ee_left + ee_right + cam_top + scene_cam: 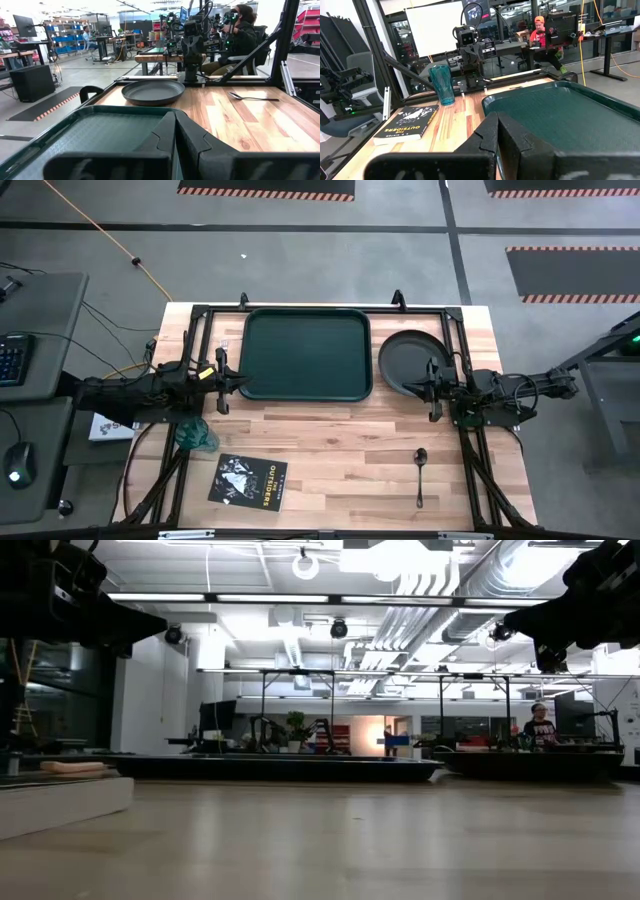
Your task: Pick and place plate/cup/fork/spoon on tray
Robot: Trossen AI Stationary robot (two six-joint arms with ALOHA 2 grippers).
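A: Plate (412,360) is sitting on the bare wood just beside the green tray (306,353), not yet on it. It is lying directly ahead of the right gripper (430,380), whose fingertips are hanging over its near rim.

B: Jaw state?

A: Both pairs are reading as closed; in each wrist view the two dark fingers are meeting with no gap. Neither is gripping anything. The left gripper (224,377) is waiting at the tray's opposite edge.

B: Handling judgement on the plate?

A: It is looking rigid and smooth, probably hard plastic or glazed ware, so light to moderate in weight but slippery. The raised rim is the only purchase; I am recommending a pinch across the rim nearest the right jaws, one finger inside, one outside.

B: Remaining items?

A: The dark spoon (420,473) is lying flat well to the near side of the right jaws, thin and hard to get under. The teal cup (441,84) is standing upright to the near side of the left jaws, beside a black booklet (248,481); translucent, likely light and easily tipped. No fork is showing.
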